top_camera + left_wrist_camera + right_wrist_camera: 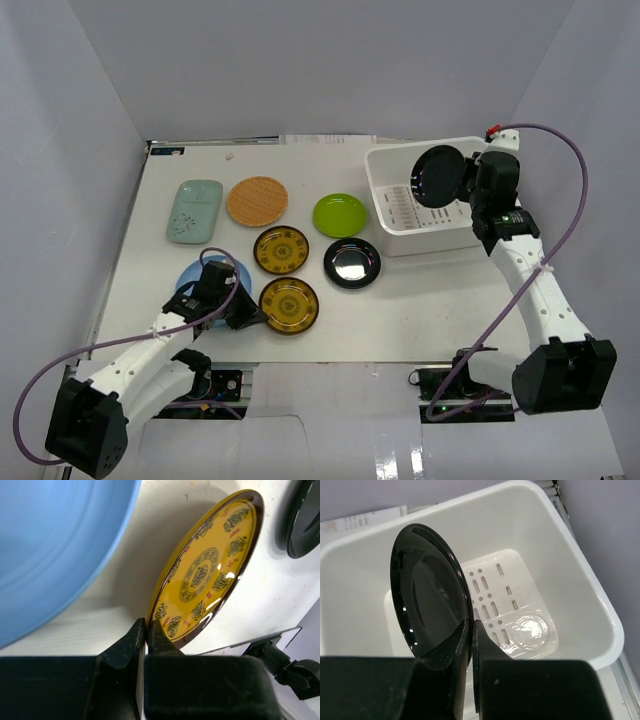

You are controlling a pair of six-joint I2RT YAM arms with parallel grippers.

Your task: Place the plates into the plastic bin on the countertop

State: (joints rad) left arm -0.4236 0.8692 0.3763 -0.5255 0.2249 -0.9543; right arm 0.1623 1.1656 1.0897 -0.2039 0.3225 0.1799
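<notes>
My right gripper is shut on the rim of a glossy black plate, held on edge above the white plastic bin. My left gripper is shut on the rim of an amber patterned plate, which is tilted up at its gripped edge. The light blue plate lies partly under my left arm. On the countertop lie a second amber plate, a second black plate, the lime green plate, the woven tan plate and the pale teal plate.
The bin stands at the back right of the table; its slotted bottom holds no plates. Grey walls close in on three sides. A purple cable loops from each arm.
</notes>
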